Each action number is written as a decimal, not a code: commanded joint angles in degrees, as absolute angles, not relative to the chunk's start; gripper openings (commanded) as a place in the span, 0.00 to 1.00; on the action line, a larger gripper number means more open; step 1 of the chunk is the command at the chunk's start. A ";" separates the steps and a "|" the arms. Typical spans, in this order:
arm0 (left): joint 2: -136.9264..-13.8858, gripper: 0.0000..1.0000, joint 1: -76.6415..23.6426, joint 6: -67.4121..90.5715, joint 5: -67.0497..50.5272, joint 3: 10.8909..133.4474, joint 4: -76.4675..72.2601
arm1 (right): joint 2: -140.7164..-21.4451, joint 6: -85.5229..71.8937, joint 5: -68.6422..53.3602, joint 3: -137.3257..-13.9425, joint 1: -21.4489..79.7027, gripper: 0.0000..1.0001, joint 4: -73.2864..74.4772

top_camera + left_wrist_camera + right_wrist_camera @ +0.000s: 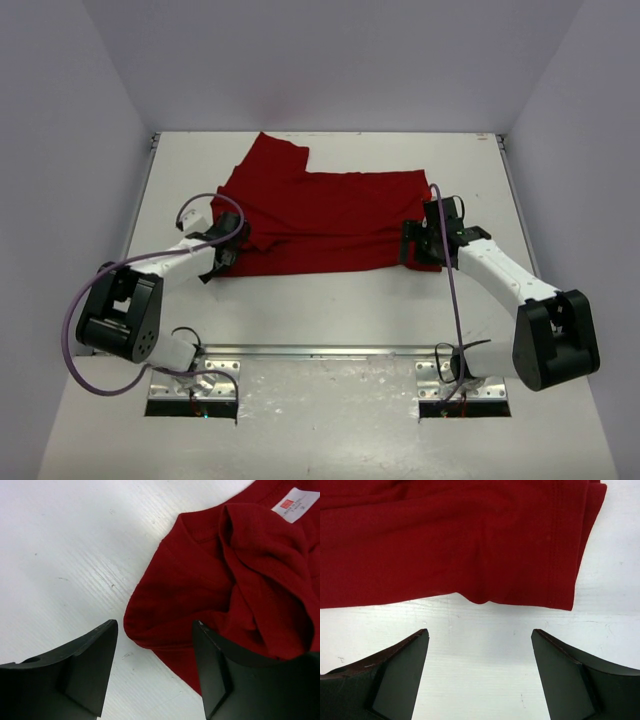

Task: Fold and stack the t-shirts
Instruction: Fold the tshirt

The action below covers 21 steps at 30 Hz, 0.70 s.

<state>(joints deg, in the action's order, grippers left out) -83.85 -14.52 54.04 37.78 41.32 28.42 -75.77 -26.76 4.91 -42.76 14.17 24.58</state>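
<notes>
Red shirt (320, 215) on a white table (330, 300), pale walls (330, 60) around.
It lies rumpled mid-table; left gripper (224, 256) at its near-left corner, right gripper (413, 248) at its near-right corner, both with jaws apart.

i am seeing my right gripper (479, 632) hovering over the white table (485, 690); its jaws are standing wide apart, just before the stitched edge of the red t-shirt (445, 545), not touching it.

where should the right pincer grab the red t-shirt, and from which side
Probably the near right corner of the t-shirt, coming from the near edge: its stitched hem lies flat on the table just ahead of the open right pincer.
</notes>
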 commanded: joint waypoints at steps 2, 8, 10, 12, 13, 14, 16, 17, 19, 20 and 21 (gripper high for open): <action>-76.84 0.60 -14.06 51.34 35.95 38.94 23.74 | -74.79 -26.19 3.26 -42.98 14.15 0.84 24.43; -81.20 0.53 -14.06 51.41 34.54 39.10 22.93 | -74.97 -26.37 2.55 -42.98 14.15 0.84 24.43; -82.61 0.47 -14.06 51.50 34.63 39.46 23.11 | -74.88 -26.02 2.72 -43.07 14.24 0.84 24.61; -82.62 0.44 -14.06 51.59 34.89 39.81 23.03 | -74.88 -25.93 2.81 -43.07 14.15 0.84 24.61; -82.53 0.44 -14.06 51.33 34.72 40.08 23.03 | -75.06 -25.84 2.81 -43.07 14.15 0.84 24.70; -82.53 0.44 -14.06 51.24 34.46 40.08 22.94 | -75.41 -25.93 2.81 -42.98 14.15 0.84 24.61; -82.53 0.43 -13.97 50.54 34.02 39.90 22.33 | -75.85 -25.93 2.73 -42.89 14.15 0.84 24.52; -82.70 0.38 -14.06 50.36 34.10 39.90 22.15 | -76.11 -25.93 2.81 -42.80 14.24 0.84 24.52; -83.66 0.23 -13.54 50.71 34.10 40.25 22.85 | -76.99 -26.10 3.16 -42.72 14.15 0.84 24.43; -83.85 0.14 -13.54 50.89 34.36 40.34 23.11 | -77.25 -26.02 3.43 -42.63 14.24 0.84 24.43; -83.93 0.06 -13.36 51.15 34.63 40.52 23.38 | -77.69 -26.10 3.78 -42.54 14.15 0.84 24.61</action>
<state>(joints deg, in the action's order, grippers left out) -83.35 -14.41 51.11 34.06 38.35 24.14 -76.62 -26.55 2.98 -42.74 14.17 24.69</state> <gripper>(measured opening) 0.123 0.843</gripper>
